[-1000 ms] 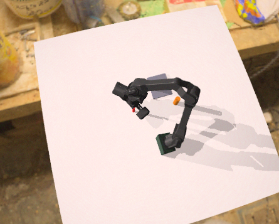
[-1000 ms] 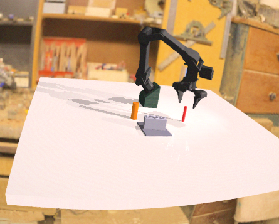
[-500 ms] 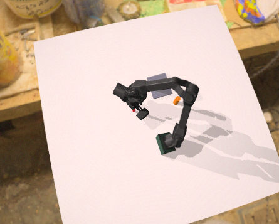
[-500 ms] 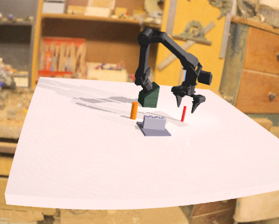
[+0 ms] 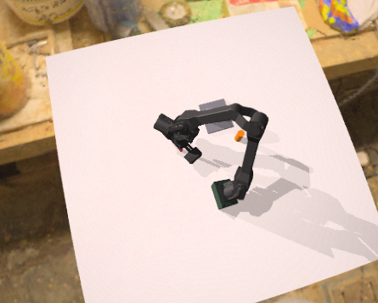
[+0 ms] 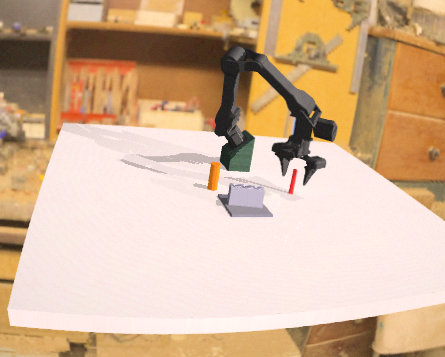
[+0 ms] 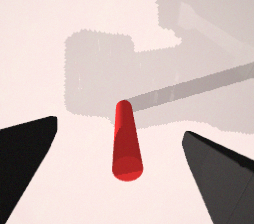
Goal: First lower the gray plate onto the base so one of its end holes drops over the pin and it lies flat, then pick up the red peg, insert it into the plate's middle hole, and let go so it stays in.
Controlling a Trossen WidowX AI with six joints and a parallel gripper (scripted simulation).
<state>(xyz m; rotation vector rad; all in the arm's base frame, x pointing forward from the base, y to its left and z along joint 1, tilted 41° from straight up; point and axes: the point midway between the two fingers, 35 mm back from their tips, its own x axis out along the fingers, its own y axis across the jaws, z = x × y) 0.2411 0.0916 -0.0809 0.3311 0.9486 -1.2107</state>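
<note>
The red peg (image 5: 181, 150) (image 6: 293, 182) (image 7: 128, 145) stands upright on the table. My gripper (image 6: 295, 179) (image 7: 122, 130) is open and points down over the peg. Its fingertips are on either side of the peg's upper part, with a gap on both sides in the wrist view. The light gray plate (image 6: 246, 196) sits on the darker gray base (image 5: 219, 127) (image 6: 250, 212), with its scalloped top edge showing in the exterior view. The arm hides the plate in the top view. The pin cannot be made out.
An orange cylinder (image 5: 239, 136) (image 6: 214, 176) stands upright near the base, on the side toward the arm's mount. A dark green block (image 5: 217, 196) (image 6: 238, 160) is at the arm's mount. My forearm passes over the gray base in the top view.
</note>
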